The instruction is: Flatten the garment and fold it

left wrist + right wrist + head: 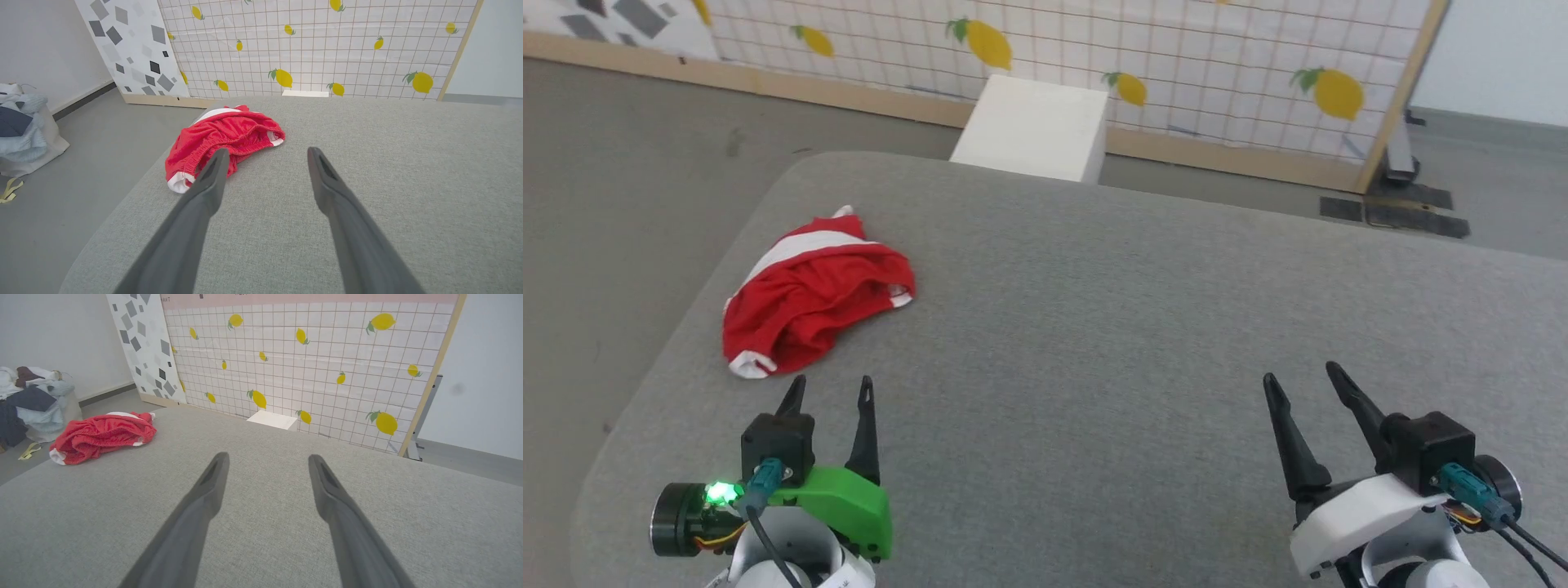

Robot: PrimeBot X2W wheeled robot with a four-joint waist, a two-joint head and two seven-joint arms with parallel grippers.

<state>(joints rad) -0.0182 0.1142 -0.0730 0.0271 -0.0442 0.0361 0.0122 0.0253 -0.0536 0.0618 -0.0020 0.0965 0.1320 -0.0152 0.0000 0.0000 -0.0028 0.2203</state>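
Fingers (pixel 864 433) of the left gripper (pixel 833 384) stand spread with nothing between them, and the right gripper (pixel 1300 374) is spread and empty too, well above the near right part of the grey fabric-covered bench (pixel 1094 327). The garment (pixel 809 298) lies in a crumpled heap beside the left edge of the bench, towards the far left corner, just ahead of the left gripper and well apart from the right one.

The step in hand looks like the first reach. The left gripper is best placed for it. A pinch on one layer of the gathered waistband (pixel 253 143), not on the bunched middle, should let the cloth open as it lifts. Drawing it towards the middle of the bench first would keep it from sliding off the left edge and bring it within the right gripper's reach for spreading.

One white stripe (pixel 805 245) shows on top; the other is tucked out of sight. White hem trim (pixel 750 365) peeks out at the near end, but which leg it belongs to is unclear. In the left wrist view a finger overlaps the heap, so contact cannot be judged there, though the head view shows a small gap. The bench hides the base of the white box (pixel 1033 126) beyond the far edge
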